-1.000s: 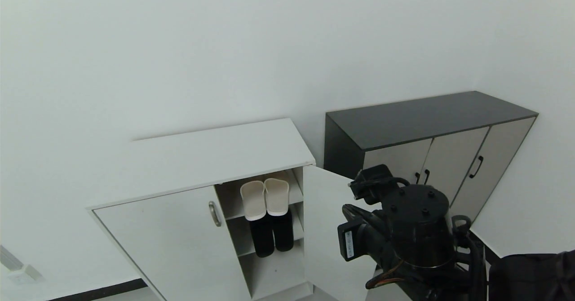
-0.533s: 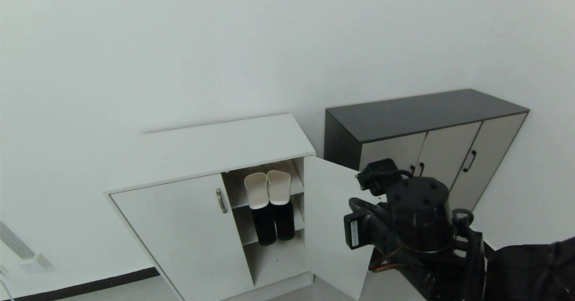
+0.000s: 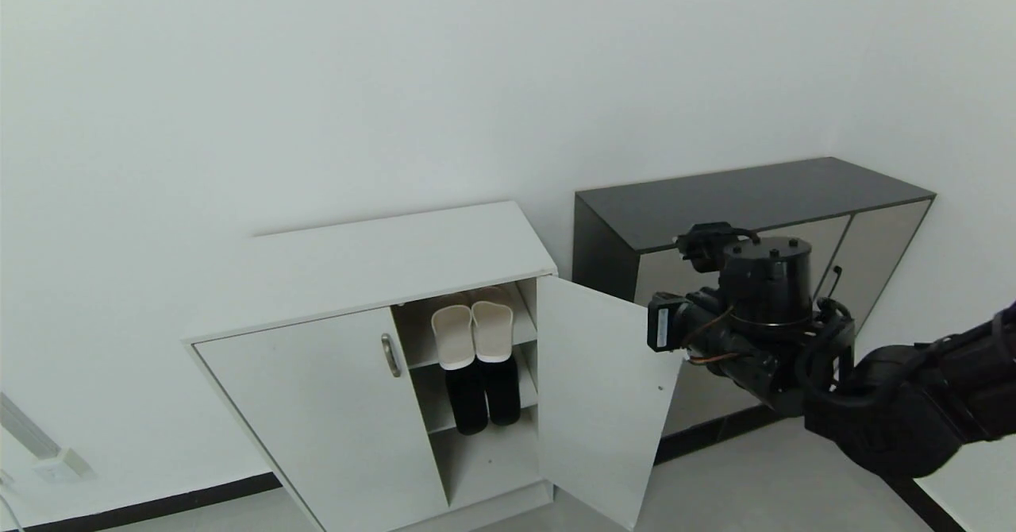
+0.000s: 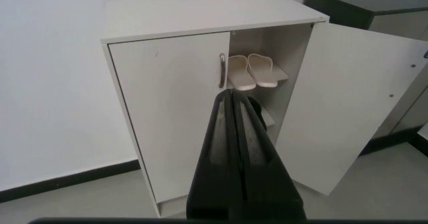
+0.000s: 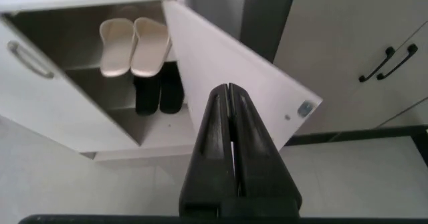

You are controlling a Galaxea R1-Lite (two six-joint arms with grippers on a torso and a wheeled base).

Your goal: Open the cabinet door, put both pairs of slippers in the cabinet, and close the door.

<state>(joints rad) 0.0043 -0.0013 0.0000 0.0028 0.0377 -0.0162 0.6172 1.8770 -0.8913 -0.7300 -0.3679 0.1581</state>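
The white slippers (image 3: 472,332) lie on the upper shelf at the centre of the head view, with the black slippers (image 3: 480,401) directly below them on the next shelf. Both pairs are inside the white cabinet (image 3: 381,266). The heels seem to sit at the shelf fronts, perhaps a little over the edge. If so, the closing door could catch a heel and stop short, or knock a slipper out.

The open door (image 3: 603,393) stands swung out, right of centre and toward the bottom of the head view. Shutting it looks like the one step left.

The right gripper (image 5: 229,90) is closed and empty, fingers pressed together, pointed at the door near its free edge — whether it touches I cannot tell. A narrow closed tip could skid off the smooth panel, and a hard shove could make the door bounce back open.

The left gripper (image 4: 231,98), also closed and empty, points toward the shut left door's handle (image 3: 390,355) — an arm there could be struck by the swinging panel.
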